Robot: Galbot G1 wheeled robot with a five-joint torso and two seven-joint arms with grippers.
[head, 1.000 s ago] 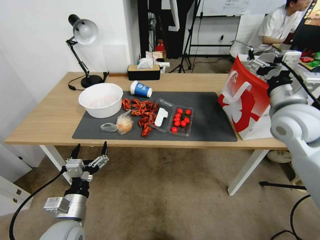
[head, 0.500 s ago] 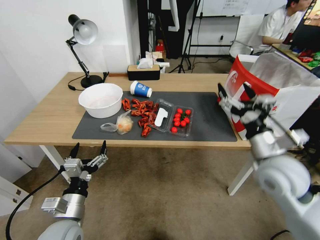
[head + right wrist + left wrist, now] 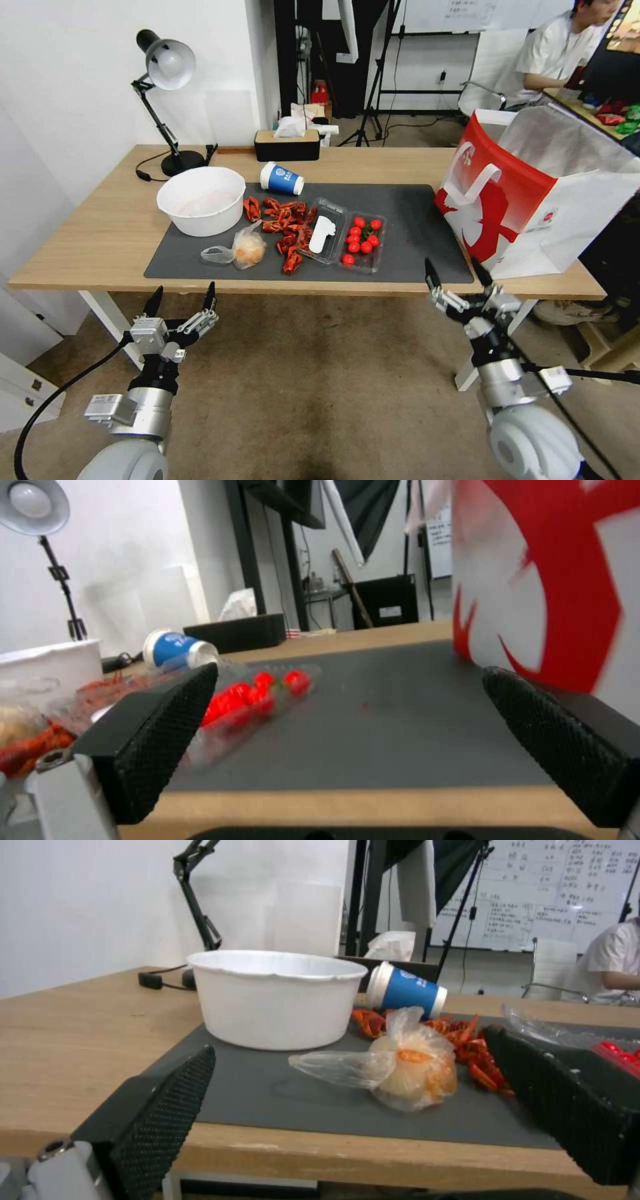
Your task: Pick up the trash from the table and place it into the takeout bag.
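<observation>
On the table point(image 3: 100, 233) lies a dark mat point(image 3: 413, 227) with the trash. There is a white bowl point(image 3: 201, 199), a blue-and-white paper cup point(image 3: 282, 179) on its side, a clear plastic bag with an orange lump point(image 3: 243, 250), red shell scraps point(image 3: 283, 223) and a clear tray of small red tomatoes point(image 3: 360, 240). The red-and-white takeout bag point(image 3: 527, 193) stands open at the table's right end. My left gripper point(image 3: 183, 291) hangs open in front of the front edge, facing the plastic bag point(image 3: 400, 1070). Open and holding nothing, my right gripper point(image 3: 453, 270) sits just above the front edge near the takeout bag point(image 3: 553, 580).
A desk lamp point(image 3: 167, 67) and a tissue box point(image 3: 288, 143) stand at the table's back. A white table leg point(image 3: 493, 340) is close behind my right arm. A person sits at another desk at the back right. Carpet floor lies open in front.
My right arm has swung down from the takeout bag's mouth to just above the table's front edge, staying open. The left arm has not moved.
</observation>
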